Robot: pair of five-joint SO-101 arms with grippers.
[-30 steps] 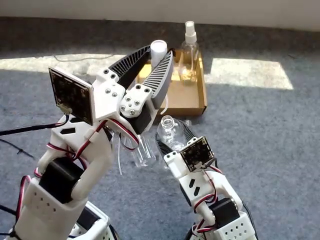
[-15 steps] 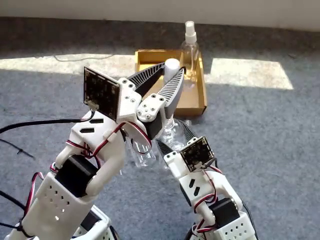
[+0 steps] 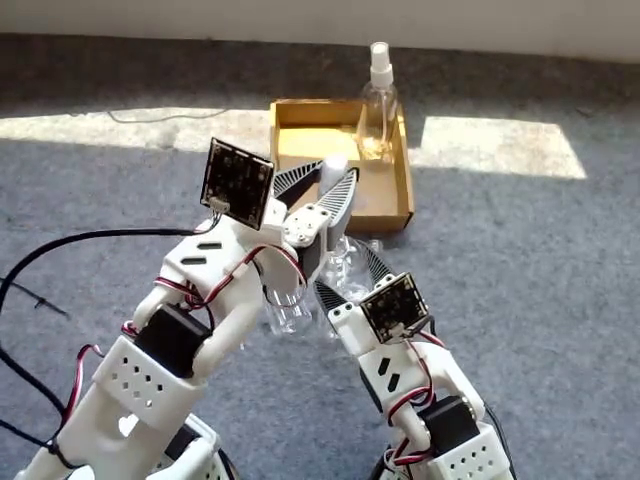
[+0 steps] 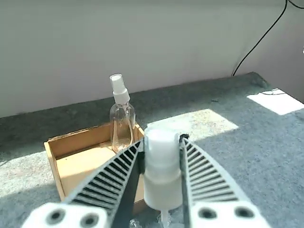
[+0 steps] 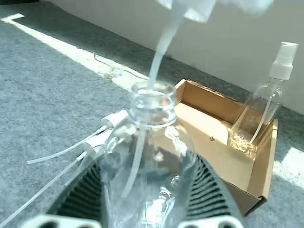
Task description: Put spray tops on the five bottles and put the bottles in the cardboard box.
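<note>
My left gripper (image 4: 160, 164) is opening around a white spray top (image 4: 161, 171), seen from above as the spray top (image 3: 333, 170). It hangs just over a clear open bottle (image 5: 147, 156), and its dip tube (image 5: 145, 128) runs down through the bottle's neck. My right gripper (image 5: 145, 190) is shut on that bottle, holding it upright; from above the bottle (image 3: 345, 268) stands under the left gripper (image 3: 327, 185). The cardboard box (image 3: 392, 215) lies just beyond, with one capped spray bottle (image 3: 378, 100) upright in its far corner.
Loose spray tops (image 5: 107, 124) with long tubes lie on the grey carpet beside the held bottle. More clear bottles (image 3: 288, 310) lie between the two arms. A black cable (image 3: 60, 250) runs across the carpet at the left.
My left arm has come down and nearer with the spray top, from above the box to over the held bottle, and the tube has gone into its neck. The right arm has kept still.
</note>
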